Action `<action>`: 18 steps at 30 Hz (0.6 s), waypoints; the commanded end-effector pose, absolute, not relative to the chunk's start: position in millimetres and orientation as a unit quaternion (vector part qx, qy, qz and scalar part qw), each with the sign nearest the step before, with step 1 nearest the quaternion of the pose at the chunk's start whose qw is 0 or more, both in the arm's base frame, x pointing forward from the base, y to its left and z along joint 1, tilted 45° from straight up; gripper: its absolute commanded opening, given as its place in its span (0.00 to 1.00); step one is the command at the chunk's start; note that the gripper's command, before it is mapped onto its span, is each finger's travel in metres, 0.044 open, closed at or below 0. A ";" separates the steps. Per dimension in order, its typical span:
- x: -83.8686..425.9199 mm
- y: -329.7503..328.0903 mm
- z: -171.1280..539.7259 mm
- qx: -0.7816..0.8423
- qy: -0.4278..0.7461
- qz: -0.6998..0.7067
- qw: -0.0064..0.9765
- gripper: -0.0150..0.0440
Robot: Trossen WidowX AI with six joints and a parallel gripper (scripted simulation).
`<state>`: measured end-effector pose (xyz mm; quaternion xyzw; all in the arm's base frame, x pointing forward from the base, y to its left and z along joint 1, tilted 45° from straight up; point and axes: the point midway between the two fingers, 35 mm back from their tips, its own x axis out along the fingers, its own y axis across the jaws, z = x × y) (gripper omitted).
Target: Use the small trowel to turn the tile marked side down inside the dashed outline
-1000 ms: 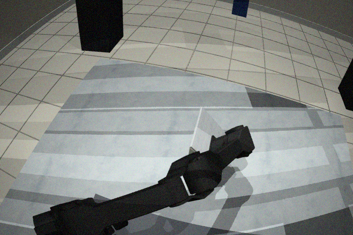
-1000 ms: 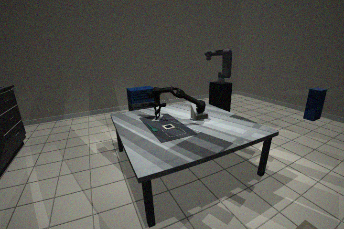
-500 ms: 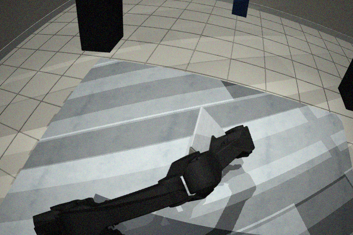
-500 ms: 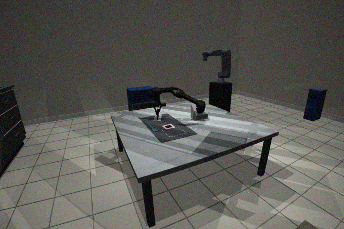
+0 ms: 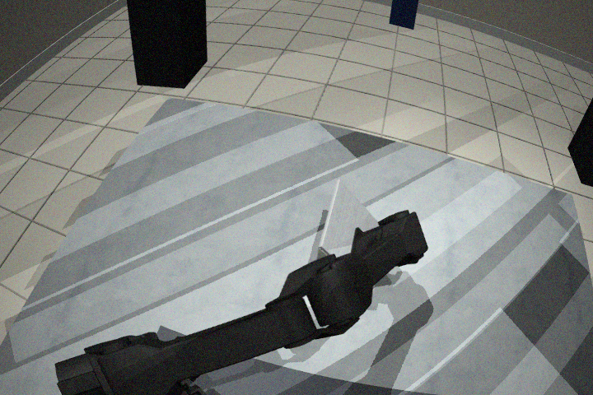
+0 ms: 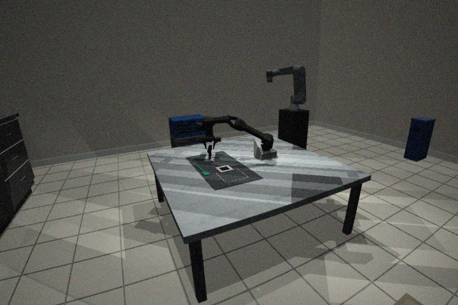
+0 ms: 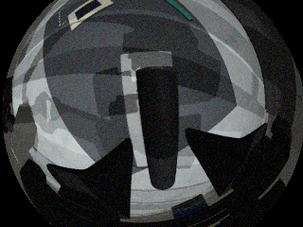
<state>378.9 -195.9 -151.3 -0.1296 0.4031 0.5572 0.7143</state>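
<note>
The trowel shows a black handle rising above a light grey blade at the mat's back end. My gripper is open, with its fingers on either side of the handle; whether they touch it is not clear. The cream tile lies flat on the mat, its dark square mark facing up. It is beside the dashed outline. The arm hides the gripper and trowel in the top view; the tile is outside that view.
A teal tool lies on the mat, to the left of the tile in the exterior view. The arm's light base stands on the table at the right of the mat. Striped shadows cross the table.
</note>
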 end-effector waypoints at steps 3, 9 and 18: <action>379.1 -195.3 -151.9 -0.132 0.402 0.559 0.713 0.71; 374.5 -216.9 -126.9 -0.145 0.402 0.548 0.719 0.71; 372.3 -230.8 -112.0 -0.151 0.402 0.534 0.728 0.76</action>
